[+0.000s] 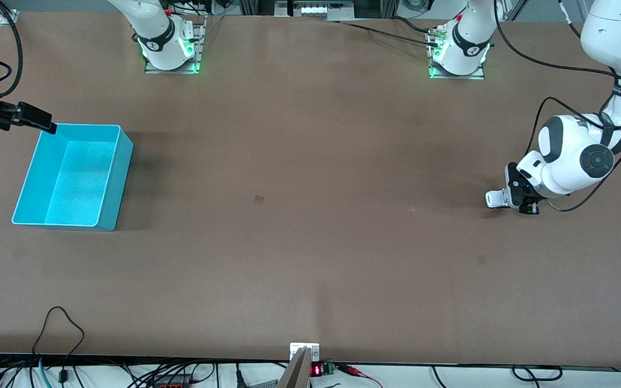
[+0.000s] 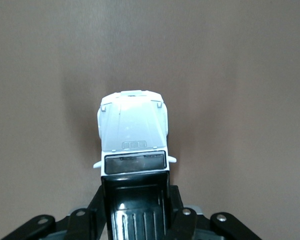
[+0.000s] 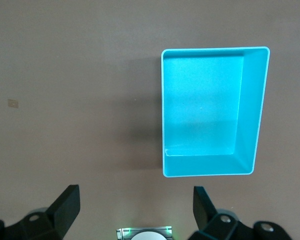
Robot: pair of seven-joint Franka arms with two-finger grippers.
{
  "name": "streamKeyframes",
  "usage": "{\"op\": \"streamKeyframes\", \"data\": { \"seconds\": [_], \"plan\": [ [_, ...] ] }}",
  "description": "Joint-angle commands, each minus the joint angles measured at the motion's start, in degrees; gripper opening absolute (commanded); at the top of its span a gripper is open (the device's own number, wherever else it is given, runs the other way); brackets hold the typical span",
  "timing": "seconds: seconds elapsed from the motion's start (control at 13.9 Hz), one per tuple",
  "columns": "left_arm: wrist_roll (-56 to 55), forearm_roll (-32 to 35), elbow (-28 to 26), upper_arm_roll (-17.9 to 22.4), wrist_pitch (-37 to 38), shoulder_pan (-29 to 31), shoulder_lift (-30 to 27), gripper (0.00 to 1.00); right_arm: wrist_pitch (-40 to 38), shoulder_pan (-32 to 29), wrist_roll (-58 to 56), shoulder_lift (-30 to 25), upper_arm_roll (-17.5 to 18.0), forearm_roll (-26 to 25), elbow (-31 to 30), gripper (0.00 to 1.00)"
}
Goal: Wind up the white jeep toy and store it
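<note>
On table, left gripper [image 2: 137,217] grips white jeep toy [image 2: 133,137]; right gripper [image 3: 135,205] open

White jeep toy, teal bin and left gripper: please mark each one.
white jeep toy [image 2: 133,127], left wrist view, on its hood.
teal bin [image 1: 121,178], front view, on its outer wall.
left gripper [image 1: 511,198], front view, between its fingertips.

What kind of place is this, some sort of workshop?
Probably a robotics lab: two white arms bolted along a brown table, cables along its edges, and only a white jeep toy and a teal bin set out for practice.
</note>
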State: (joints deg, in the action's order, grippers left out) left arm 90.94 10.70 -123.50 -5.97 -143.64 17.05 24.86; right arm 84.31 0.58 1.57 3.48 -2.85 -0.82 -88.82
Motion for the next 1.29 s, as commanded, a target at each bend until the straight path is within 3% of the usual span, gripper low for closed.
{"op": "streamKeyframes", "data": {
  "seconds": [0.0, 0.93, 1.22],
  "plan": [
    [0.2, 1.87, -0.87, 0.0, -0.67, 1.75, 2.46, 0.0, -0.81, 0.3, 0.19, 0.04, -0.31, 0.02, 0.4, 1.0],
    [8.9, 1.87, 1.42, 0.0, -1.03, 5.8, 4.49, 0.0, -0.64, 0.39, 0.37, 0.04, -0.31, 0.02, 0.4, 1.0],
    [8.9, 4.95, 1.42, 0.0, -4.01, 7.38, 5.19, 0.0, -0.81, 0.13, 0.19, 0.04, -0.31, 0.02, 0.32, 1.0]
  ]
}}
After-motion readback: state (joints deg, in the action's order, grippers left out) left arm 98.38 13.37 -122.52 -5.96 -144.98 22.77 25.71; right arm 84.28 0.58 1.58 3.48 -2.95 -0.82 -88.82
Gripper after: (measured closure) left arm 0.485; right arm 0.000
